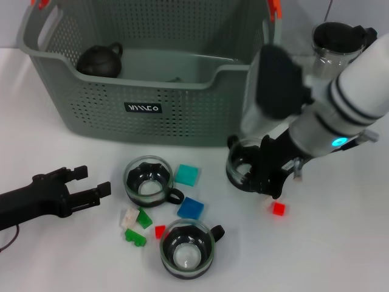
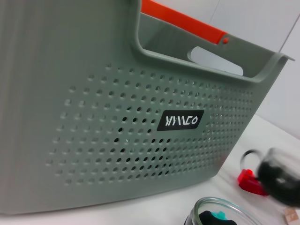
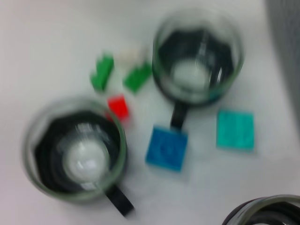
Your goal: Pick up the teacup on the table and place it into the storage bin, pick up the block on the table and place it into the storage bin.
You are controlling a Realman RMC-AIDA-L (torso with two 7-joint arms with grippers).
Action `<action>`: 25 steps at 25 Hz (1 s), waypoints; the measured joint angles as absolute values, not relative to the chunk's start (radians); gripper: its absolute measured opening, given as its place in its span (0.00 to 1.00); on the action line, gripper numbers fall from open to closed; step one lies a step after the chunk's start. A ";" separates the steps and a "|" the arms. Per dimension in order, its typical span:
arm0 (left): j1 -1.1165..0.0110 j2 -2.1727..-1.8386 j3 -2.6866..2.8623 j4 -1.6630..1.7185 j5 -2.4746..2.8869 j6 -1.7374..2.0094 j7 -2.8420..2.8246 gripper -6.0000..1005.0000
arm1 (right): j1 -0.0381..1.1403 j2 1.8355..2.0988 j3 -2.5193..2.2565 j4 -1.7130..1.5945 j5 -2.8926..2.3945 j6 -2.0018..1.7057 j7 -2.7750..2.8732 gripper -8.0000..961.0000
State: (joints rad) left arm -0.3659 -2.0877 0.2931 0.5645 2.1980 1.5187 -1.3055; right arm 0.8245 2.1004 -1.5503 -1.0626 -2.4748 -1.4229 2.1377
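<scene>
Teacup [image 1: 243, 165] clasped in right gripper [image 1: 262, 173], just off the table [image 1: 340, 243], at five o'clock of storage bin [image 1: 182, 115]. Black label [image 1: 143, 108] lettering stylised, not clearly readable. Two more teacups [image 1: 148, 180] and scattered blocks [image 1: 190, 208] at centre. Left gripper [image 1: 91, 182] spread, idle at eight o'clock.

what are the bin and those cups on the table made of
The storage bin looks like matte grey-green moulded plastic, given its perforated walls. The teacups look like clear glass with black bases and handles, probably plastic: the walls are see-through and glint.
</scene>
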 joint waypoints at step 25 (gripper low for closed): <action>-0.384 -2.090 0.295 0.562 2.198 1.519 -1.331 0.84 | 1.026 2.093 -1.162 -0.982 -2.090 -1.047 2.203 0.07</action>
State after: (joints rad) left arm -0.3843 -2.0900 0.2954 0.5624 2.1985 1.5193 -1.3308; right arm 1.0257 2.0929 -1.1625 -0.9822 -2.0901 -1.0472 2.2034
